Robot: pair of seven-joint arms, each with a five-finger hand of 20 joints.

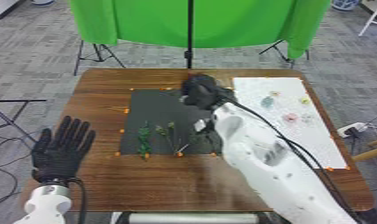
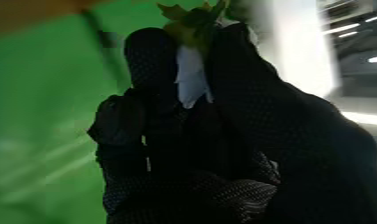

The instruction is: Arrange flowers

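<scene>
Item: one green-and-white sprig [image 2: 191, 75], pinched by my right fingers [image 2: 152, 57]; left hand [image 1: 60, 159], spread. Step: placement, I judged. Next needed: gentle lowering, likely onto the dark mat [image 1: 153, 106].

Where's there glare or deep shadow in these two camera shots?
Head view: a soft pale sheen on the table, near its front edge. Right wrist view: strong glare from the ceiling lights, the right robot hand mostly in deep shadow, the white piece pinched in it standing out pale.
</scene>
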